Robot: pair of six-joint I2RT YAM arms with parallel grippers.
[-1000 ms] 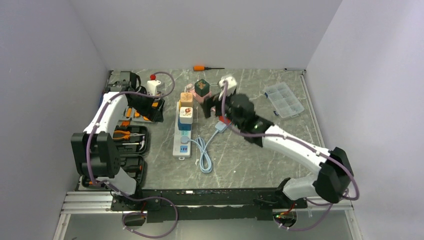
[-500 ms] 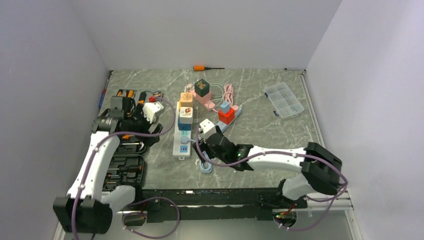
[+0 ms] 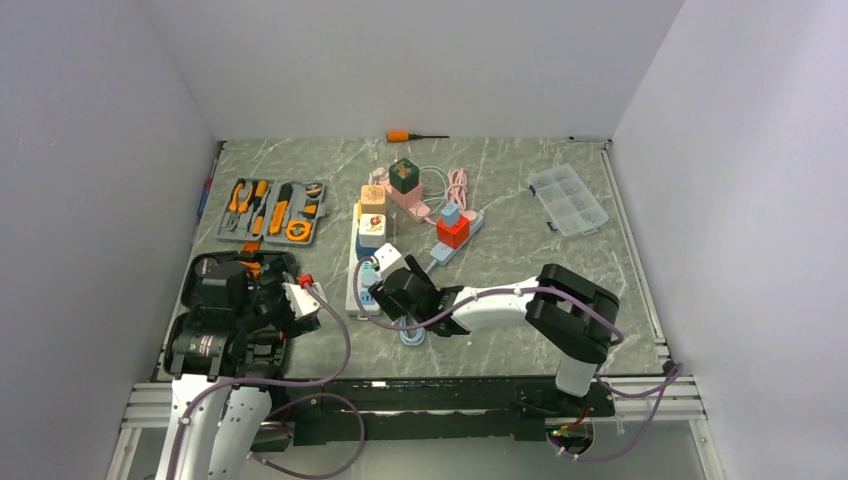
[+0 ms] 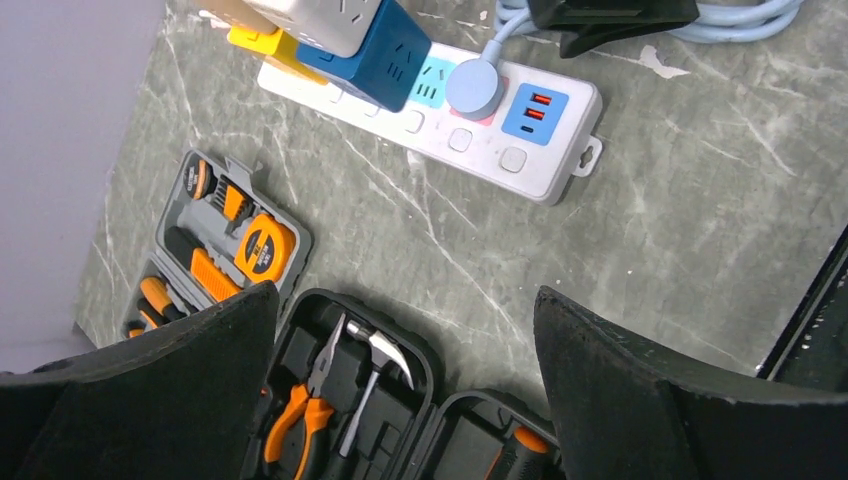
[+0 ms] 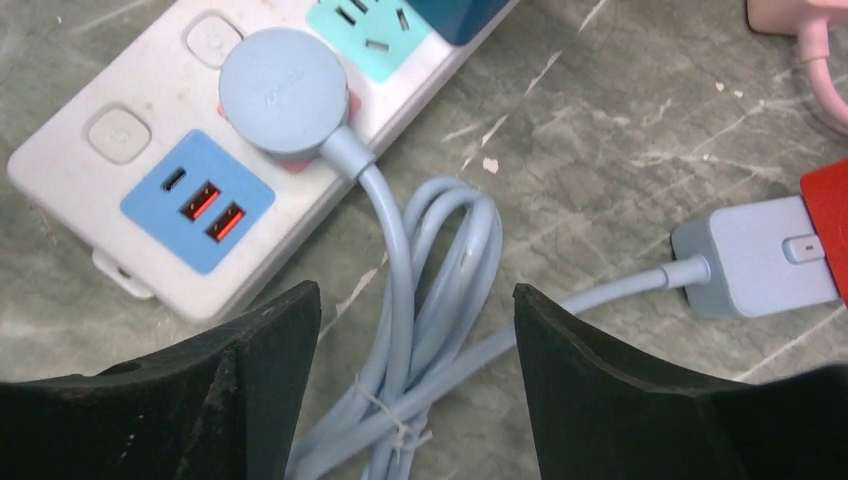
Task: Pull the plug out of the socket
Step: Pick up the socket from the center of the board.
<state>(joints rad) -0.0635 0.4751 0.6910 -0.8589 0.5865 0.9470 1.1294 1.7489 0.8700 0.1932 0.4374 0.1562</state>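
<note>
- One plug (image 5: 285,90) concerned us, and it sat fully home in the strip (image 5: 50,165), in the socket beside the USB ports, at the strip's near end.
- None of the pull was done; we judged the task to be at its approach.
- The right gripper (image 5: 410,300) hovered spread and empty, just short of the plug, over its looped cable (image 5: 385,215).
- The left gripper (image 4: 405,310) hung spread and empty too, left of the strip, above the tool case (image 4: 420,380).
- What was left, in our judgement: reach the plug, clench it and draw it clear.
</note>
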